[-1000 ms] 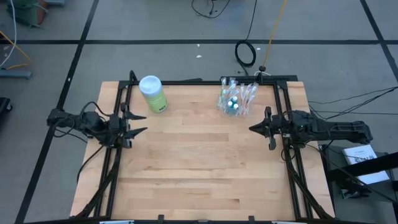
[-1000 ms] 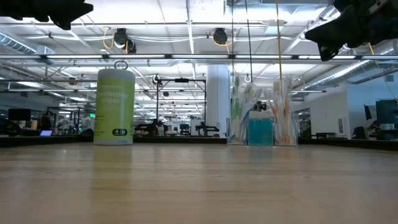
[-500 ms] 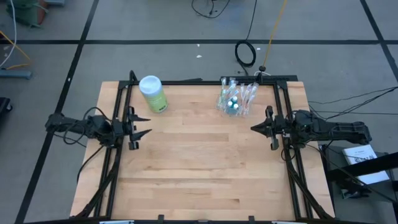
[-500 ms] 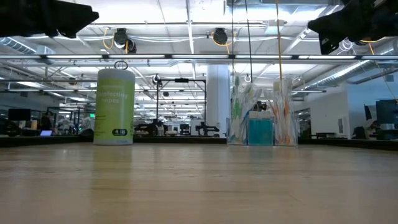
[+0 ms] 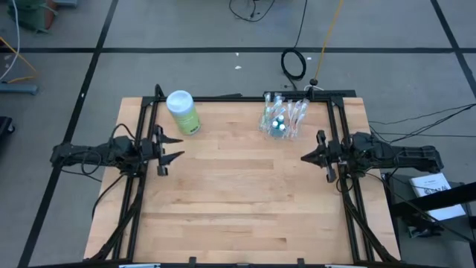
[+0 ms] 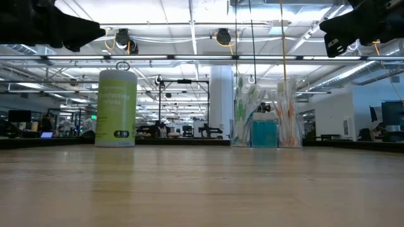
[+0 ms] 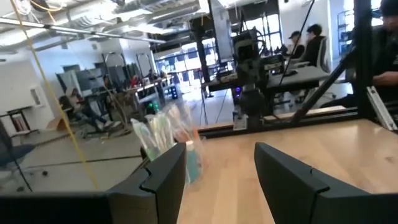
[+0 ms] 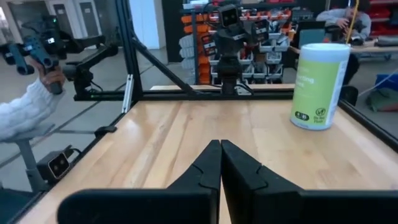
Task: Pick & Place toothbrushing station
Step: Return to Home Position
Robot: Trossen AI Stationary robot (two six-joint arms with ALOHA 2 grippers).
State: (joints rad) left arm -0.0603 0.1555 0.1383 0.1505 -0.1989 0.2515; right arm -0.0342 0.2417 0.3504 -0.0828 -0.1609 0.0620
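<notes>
— Where's the clear cup (image 5: 277, 128)?
— Upright, with the toothbrushes (image 5: 294, 112) standing inside. It's near the right pincer (image 5: 303, 157), off to the side of its pressed-together tips.
— And the left pincer (image 5: 177, 149)?
— Half open, empty, well apart from the cup. Both hang at the table's (image 5: 238, 216) sides, probably parked because the filling looks done.

Left hand (image 5: 175, 149) half open, right hand (image 5: 305, 157) pressed closed, both pointing inward

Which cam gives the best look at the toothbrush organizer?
Low view: the organizer stands side-on, with the brushes upright inside. The high view shows only the tops from above, the left wrist view shows it only partly, and the right wrist view not at all.
</notes>
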